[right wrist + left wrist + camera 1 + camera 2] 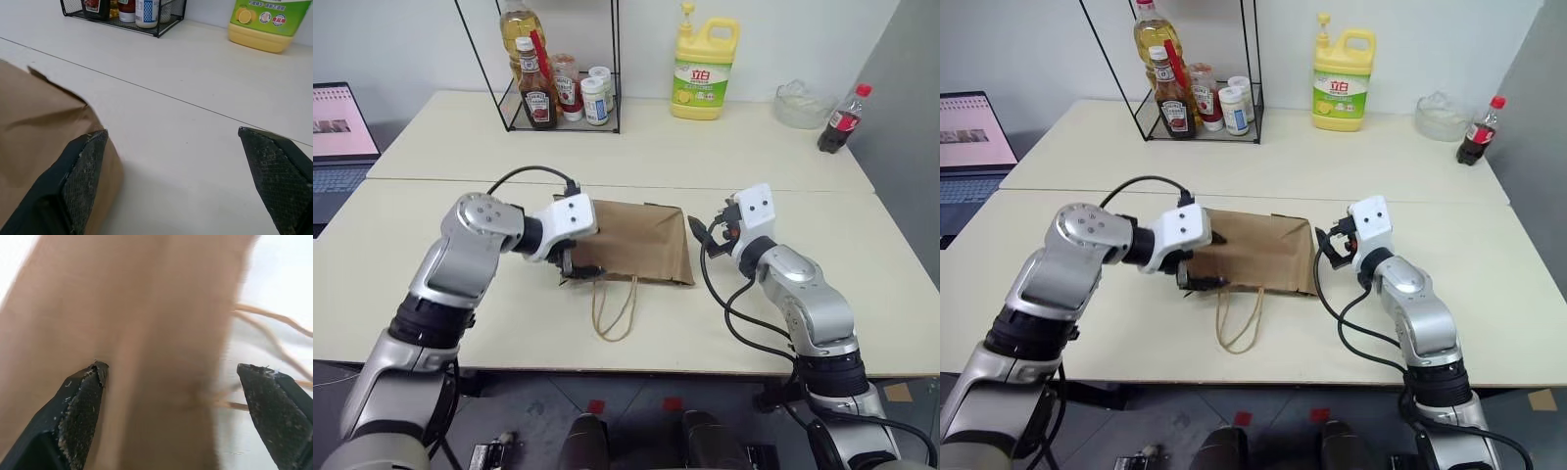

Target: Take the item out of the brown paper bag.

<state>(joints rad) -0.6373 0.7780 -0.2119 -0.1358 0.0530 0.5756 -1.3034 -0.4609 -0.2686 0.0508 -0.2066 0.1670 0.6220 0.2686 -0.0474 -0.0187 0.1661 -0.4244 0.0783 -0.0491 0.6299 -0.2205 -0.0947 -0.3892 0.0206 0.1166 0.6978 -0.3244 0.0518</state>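
brown kraft paper bag (641, 242) lies flat between the two wide-open black-fingered grippers, left gripper (576, 262) at its handle end, right gripper (707, 235) just beside it, the item hidden, extraction not begun.

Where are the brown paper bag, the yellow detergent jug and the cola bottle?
brown paper bag (641, 243), left eye view, middle of its flat top face.
yellow detergent jug (703, 83), left eye view, its label.
cola bottle (842, 120), left eye view, its dark body.
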